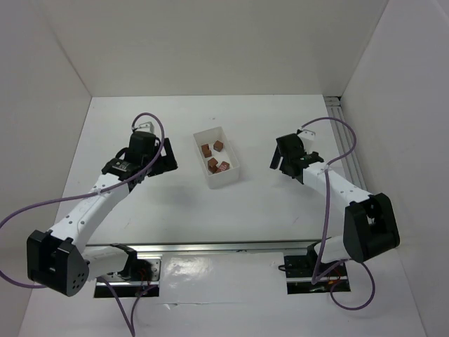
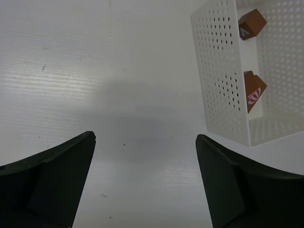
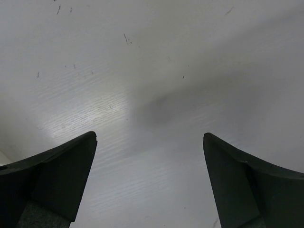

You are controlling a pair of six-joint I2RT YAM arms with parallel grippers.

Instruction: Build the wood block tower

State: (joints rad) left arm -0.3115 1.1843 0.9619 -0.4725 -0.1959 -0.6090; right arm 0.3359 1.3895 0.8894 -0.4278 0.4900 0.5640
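Note:
Several small reddish-brown wood blocks lie loose inside the white perforated tray at the table's middle; no tower stands anywhere in view. My left gripper is open and empty just left of the tray. In the left wrist view my left gripper is over bare table, with the tray wall at upper right and two blocks showing inside. My right gripper is open and empty to the right of the tray. In the right wrist view it shows only bare table.
White enclosure walls stand on the left, back and right. A metal rail runs along the near edge by the arm bases, and another rail runs along the right side. Purple cables loop from both arms.

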